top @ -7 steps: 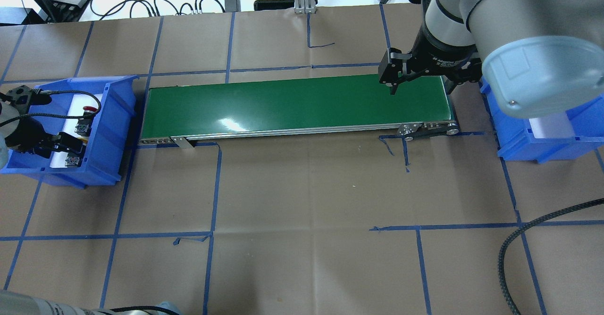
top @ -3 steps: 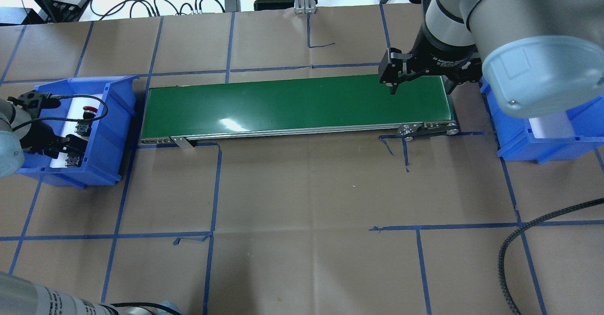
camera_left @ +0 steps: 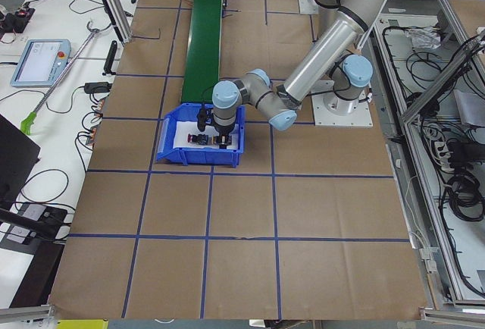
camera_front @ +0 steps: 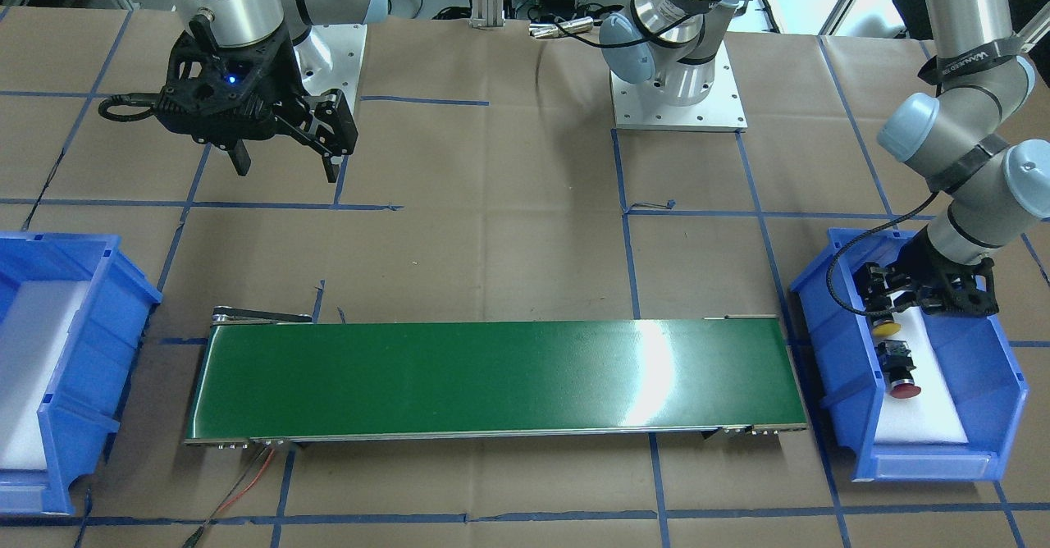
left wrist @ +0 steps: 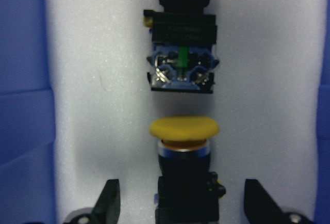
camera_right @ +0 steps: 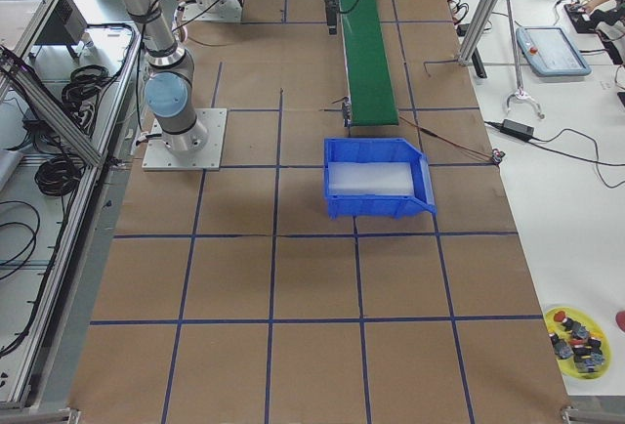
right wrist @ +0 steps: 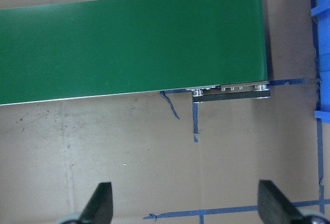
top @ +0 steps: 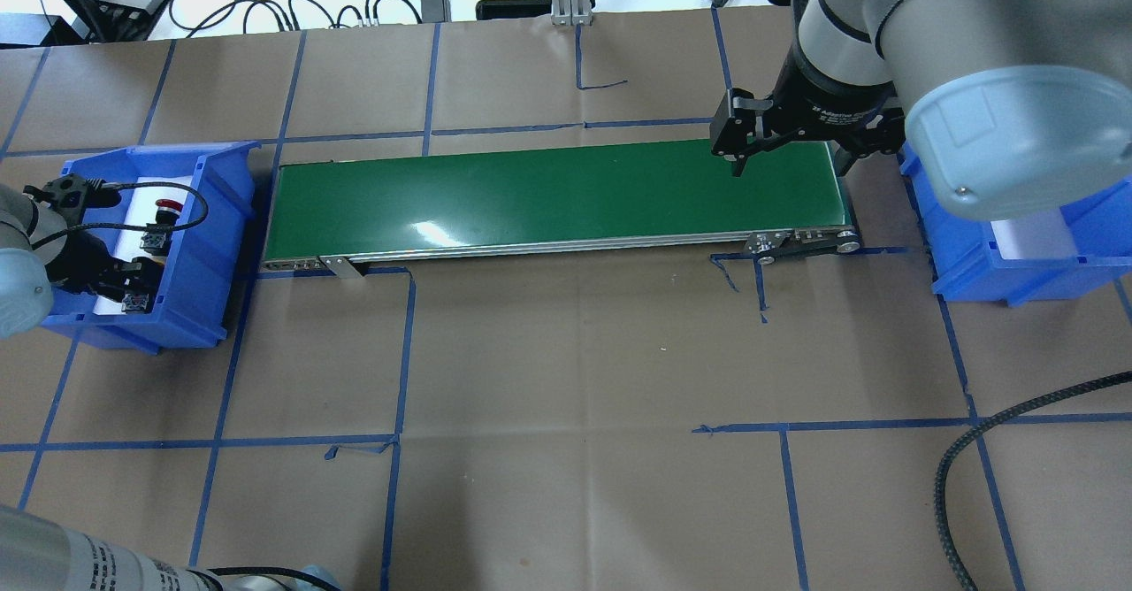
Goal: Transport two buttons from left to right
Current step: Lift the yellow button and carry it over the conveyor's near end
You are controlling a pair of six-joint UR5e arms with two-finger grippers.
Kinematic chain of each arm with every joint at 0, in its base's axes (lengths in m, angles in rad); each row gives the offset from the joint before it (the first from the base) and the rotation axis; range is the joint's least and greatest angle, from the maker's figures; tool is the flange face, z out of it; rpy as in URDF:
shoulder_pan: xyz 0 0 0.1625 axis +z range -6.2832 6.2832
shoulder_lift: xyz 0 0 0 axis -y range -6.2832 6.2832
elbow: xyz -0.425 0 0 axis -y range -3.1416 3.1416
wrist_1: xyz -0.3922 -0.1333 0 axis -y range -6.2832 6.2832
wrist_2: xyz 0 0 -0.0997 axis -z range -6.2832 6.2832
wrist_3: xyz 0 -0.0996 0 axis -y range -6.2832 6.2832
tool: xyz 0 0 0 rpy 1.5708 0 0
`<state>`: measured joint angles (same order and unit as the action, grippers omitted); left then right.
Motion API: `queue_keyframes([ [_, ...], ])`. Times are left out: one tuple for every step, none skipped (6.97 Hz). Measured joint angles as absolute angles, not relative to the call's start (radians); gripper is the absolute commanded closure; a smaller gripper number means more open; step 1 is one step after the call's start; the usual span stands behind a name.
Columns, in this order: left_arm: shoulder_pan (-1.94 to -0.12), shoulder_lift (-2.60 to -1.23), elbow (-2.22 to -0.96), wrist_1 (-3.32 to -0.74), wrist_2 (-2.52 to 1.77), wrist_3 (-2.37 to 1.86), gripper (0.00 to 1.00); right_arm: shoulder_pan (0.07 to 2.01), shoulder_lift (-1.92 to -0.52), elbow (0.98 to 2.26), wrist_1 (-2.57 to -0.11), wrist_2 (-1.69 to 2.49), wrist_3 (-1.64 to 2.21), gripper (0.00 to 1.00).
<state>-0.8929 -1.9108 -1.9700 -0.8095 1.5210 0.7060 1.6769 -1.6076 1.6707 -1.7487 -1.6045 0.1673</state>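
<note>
Two buttons lie in line on white foam in the left blue bin. In the left wrist view the yellow button is nearest, and the red button beyond it shows only its blocky body. The front-facing view shows the yellow button and the red button. My left gripper is open, one finger on each side of the yellow button's body and apart from it. High over the paper beside the belt's right end, my right gripper is open and holds nothing.
A green conveyor belt runs between the left bin and the right blue bin, which has bare white foam inside. A black cable lies at the table's front right. Blue tape lines cross the brown paper.
My left wrist has moved down over the left bin, its fingers still open around the yellow button. The right arm has not moved.
</note>
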Motion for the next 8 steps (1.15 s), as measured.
queue_keyframes([
  [-0.895, -1.911, -1.971, -0.809, 1.521, 0.695, 0.86, 1.677, -1.608, 1.671, -1.749, -1.605, 0.167, 0.00],
  [-0.896, -1.910, -1.968, -0.809, 1.519, 0.683, 0.87, 1.676, -1.609, 1.670, -1.749, -1.605, 0.166, 0.00],
  [-0.896, -1.907, -1.962, -0.811, 1.517, 0.678, 0.87, 1.676, -1.609, 1.669, -1.749, -1.605, 0.166, 0.00],
  [-0.897, -1.888, -1.943, -0.823, 1.517, 0.677, 0.87, 1.675, -1.610, 1.669, -1.749, -1.605, 0.166, 0.00],
  [-0.897, -1.865, -1.905, -0.873, 1.518, 0.678, 0.87, 1.675, -1.610, 1.669, -1.749, -1.605, 0.167, 0.00],
  [-0.897, -1.837, -1.831, -0.986, 1.520, 0.679, 0.87, 1.675, -1.610, 1.669, -1.749, -1.605, 0.166, 0.00],
  [-0.898, -1.814, -1.741, -1.122, 1.521, 0.679, 0.87, 1.676, -1.611, 1.670, -1.749, -1.605, 0.167, 0.00],
  [-0.902, -1.803, -1.642, -1.254, 1.522, 0.679, 0.87, 1.676, -1.612, 1.670, -1.749, -1.605, 0.167, 0.00],
])
